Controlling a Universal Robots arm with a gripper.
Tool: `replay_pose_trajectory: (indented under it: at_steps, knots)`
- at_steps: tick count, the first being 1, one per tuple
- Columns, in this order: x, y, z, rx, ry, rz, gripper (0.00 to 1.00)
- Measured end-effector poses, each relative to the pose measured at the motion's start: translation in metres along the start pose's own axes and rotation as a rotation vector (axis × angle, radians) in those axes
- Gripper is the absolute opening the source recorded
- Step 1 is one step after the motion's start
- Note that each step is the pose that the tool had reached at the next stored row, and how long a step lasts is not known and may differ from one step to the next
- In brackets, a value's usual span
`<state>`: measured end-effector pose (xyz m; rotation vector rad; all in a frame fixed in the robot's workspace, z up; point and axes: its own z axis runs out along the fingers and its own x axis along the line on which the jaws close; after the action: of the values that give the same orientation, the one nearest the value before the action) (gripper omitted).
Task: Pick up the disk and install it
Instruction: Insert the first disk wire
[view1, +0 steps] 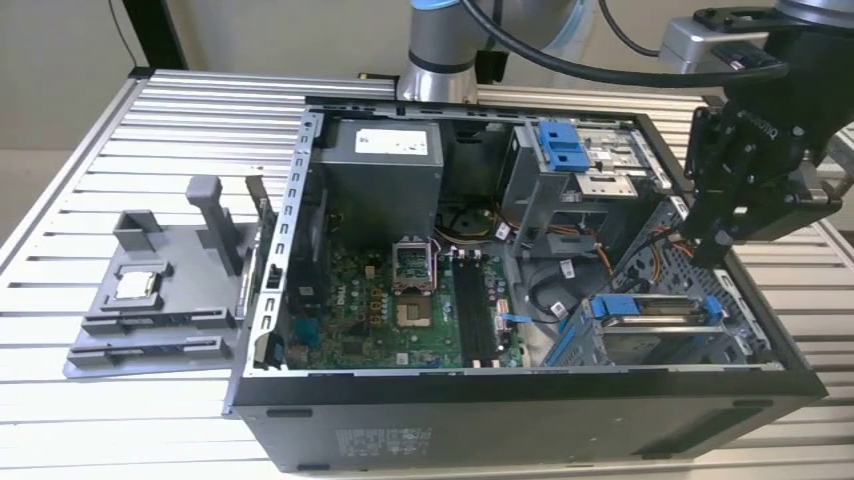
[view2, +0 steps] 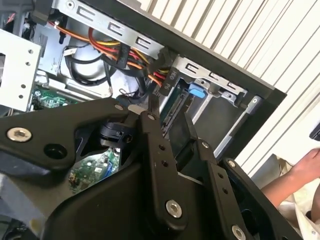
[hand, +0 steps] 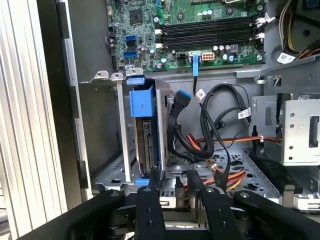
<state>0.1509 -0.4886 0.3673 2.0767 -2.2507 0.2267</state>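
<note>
Nearest us, the computer case (view1: 534, 420) lies open on the slatted table (view1: 80, 200), its black wall toward us. Just behind that wall, at 4 o'clock of the case in the exterior view, we find the disk (view1: 651, 312) sitting in its drive bay, with the blue carrier (view1: 617, 306) at its end. In the first wrist view we see it edge-on, upright between the bay's metal walls, with black and orange cables (hand: 215, 145) just beside it. Above it, at 3 o'clock, hangs the gripper (view1: 711, 248): its 2 fingers (hand: 150, 200) stand slightly spread, nothing between them, clear of the disk. At the centre we have the motherboard (view1: 387, 300). At 9 o'clock, outside the case, a grey fixture (view1: 147, 345) carries a small processor chip (view1: 139, 285). Farther back, at 12 o'clock, sits the power supply (view1: 380, 170), and at 1 o'clock a blue bracket (view1: 565, 148).
</note>
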Motion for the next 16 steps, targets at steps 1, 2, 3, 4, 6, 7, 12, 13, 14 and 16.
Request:
replay_pose_trajectory:
  at_steps: [1, 2, 3, 4, 6, 7, 12, 13, 14, 16]
  knots:
    - [-0.0016, -0.0013, 0.0005, -0.0007, 0.0045, 0.0, 1.0]
    - [-0.0034, -0.0028, 0.0011, -0.0013, 0.0089, -0.001, 1.0]
    - [-0.005, -0.0043, 0.0017, -0.0019, 0.0126, -0.001, 1.0]
    - [-0.0065, -0.0058, 0.0025, -0.0029, 0.0147, -0.001, 1.0]
    - [-0.0082, -0.0073, 0.0041, -0.0035, 0.0173, -0.002, 1.0]
    - [-0.0087, -0.0078, 0.0051, -0.0034, 0.0187, -0.002, 1.0]
    - [-0.0101, -0.0085, 0.0093, -0.0033, 0.0204, -0.002, 1.0]
    - [-0.0104, -0.0086, 0.0101, -0.0033, 0.0206, -0.002, 1.0]
    - [-0.0105, -0.0086, 0.0108, -0.0033, 0.0207, -0.002, 1.0]
    - [-0.0108, -0.0087, 0.012, -0.0033, 0.0209, -0.002, 1.0]
